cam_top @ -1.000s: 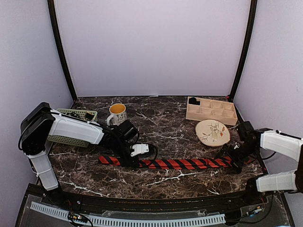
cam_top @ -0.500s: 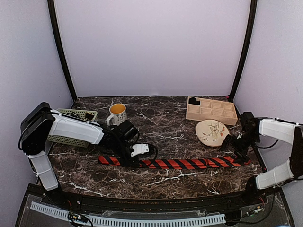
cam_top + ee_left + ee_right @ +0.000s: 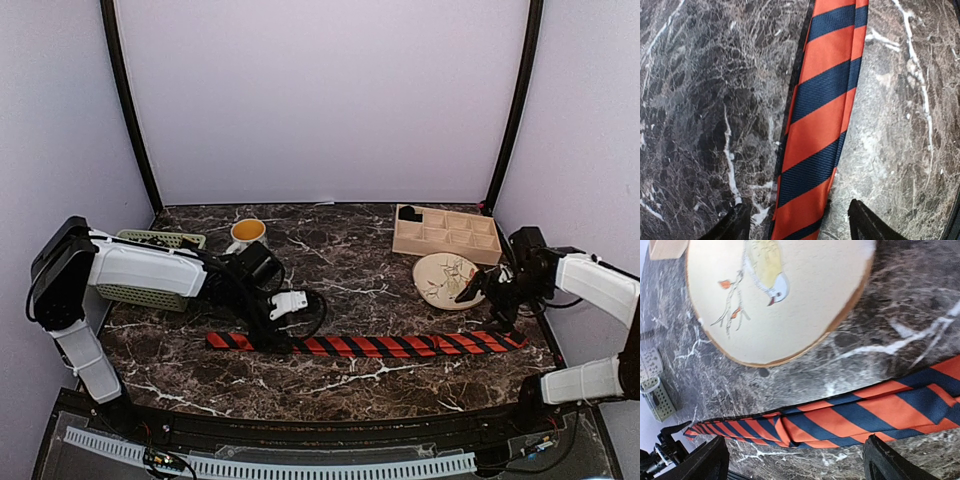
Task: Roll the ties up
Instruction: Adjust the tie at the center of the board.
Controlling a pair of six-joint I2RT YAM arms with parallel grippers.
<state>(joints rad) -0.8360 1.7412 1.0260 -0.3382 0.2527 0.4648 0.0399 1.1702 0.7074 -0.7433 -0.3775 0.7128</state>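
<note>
One red-and-black striped tie (image 3: 400,346) lies flat and stretched out along the front of the marble table. My left gripper (image 3: 268,337) points down over its narrow left part. In the left wrist view the tie (image 3: 820,125) runs up the middle, and the left gripper (image 3: 800,226) is open, a fingertip (image 3: 735,225) on each side and clear of the cloth. My right gripper (image 3: 487,300) hovers behind the tie's wide right end, near the plate. It is open (image 3: 797,462) and empty, with the folded tie (image 3: 850,415) below it.
A round plate with a bird drawing (image 3: 445,280) (image 3: 780,295) lies just behind the tie's right end. A wooden compartment tray (image 3: 445,232) stands at the back right. A mug with an orange inside (image 3: 247,231) and a green basket (image 3: 170,240) stand at the back left. A black cable (image 3: 318,312) loops by the left wrist.
My left gripper has opened, letting go of the tie. My right gripper has lifted off the tie's right end and drawn back toward the plate.
</note>
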